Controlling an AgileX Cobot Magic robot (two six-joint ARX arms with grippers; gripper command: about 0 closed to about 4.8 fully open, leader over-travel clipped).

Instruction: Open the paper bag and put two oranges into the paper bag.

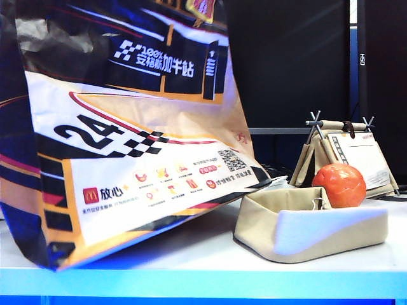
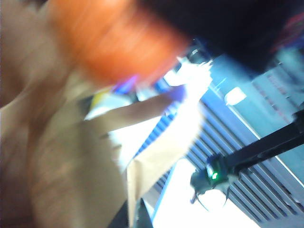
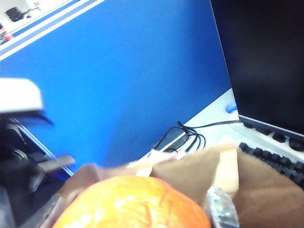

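You have the paper bag (image 1: 127,127) standing tall on the bench (image 1: 191,260), filling the exterior view from about 9 o'clock to the centre. One orange (image 1: 339,185) sits in the beige fabric tray (image 1: 305,229) at about 4 o'clock of the bag, touching the tray's rear wall.

Your right claw (image 3: 137,211) shows only slivers of its fingers in its wrist view. A second orange (image 3: 133,202) fills the frame directly under the camera, and the jaws appear spread wide around it, above brown paper of the bag.

Your left claw shows only its fingertips at the bottom edge of the blurred left wrist view; judge it pressed together, probably pinching the bag's rim, though the grip itself is hidden.

The fruit is glossy, round and firm: it will roll and may slip, so grip it across its middle. The bag is light, thin paper that creases and can tip; hold its upper edge.
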